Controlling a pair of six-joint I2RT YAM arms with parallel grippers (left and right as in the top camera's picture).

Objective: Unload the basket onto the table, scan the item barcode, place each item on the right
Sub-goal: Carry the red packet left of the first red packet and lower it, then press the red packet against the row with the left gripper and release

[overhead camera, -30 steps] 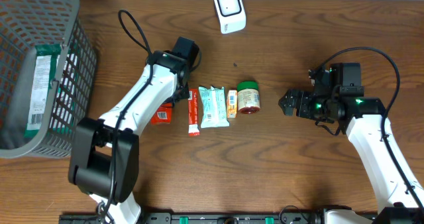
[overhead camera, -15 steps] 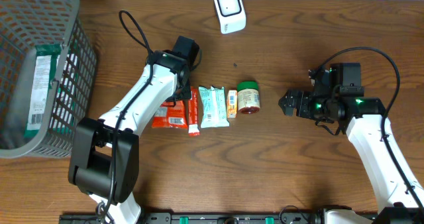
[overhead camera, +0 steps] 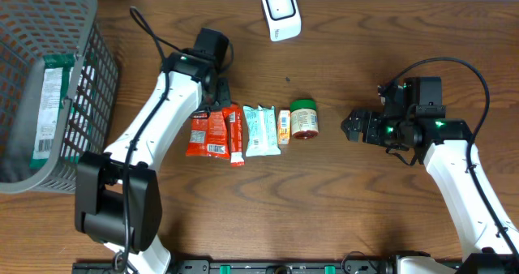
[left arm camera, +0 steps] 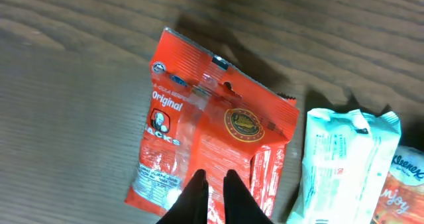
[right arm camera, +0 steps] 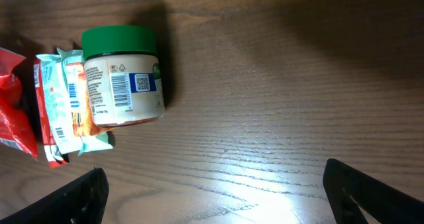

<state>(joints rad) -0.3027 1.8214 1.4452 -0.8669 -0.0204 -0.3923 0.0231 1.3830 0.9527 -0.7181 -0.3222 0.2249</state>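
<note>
red snack bag (left arm camera: 212, 134), left fingers (left arm camera: 197, 201) closed

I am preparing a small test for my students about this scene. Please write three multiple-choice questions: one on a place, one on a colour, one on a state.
1. Where is the white scanner?
A. alone near the far edge of the table
B. inside the basket
C. among the snack packets

2. What colour is the lid of the jar?
A. red
B. green
C. blue

3. How is the right gripper?
A. shut on the jar
B. open and empty
C. shut and empty

Answers:
1 A: the overhead view shows it apart from everything else.
2 B: the right wrist view shows it green.
3 B: its fingers stand wide apart over bare wood.
</note>
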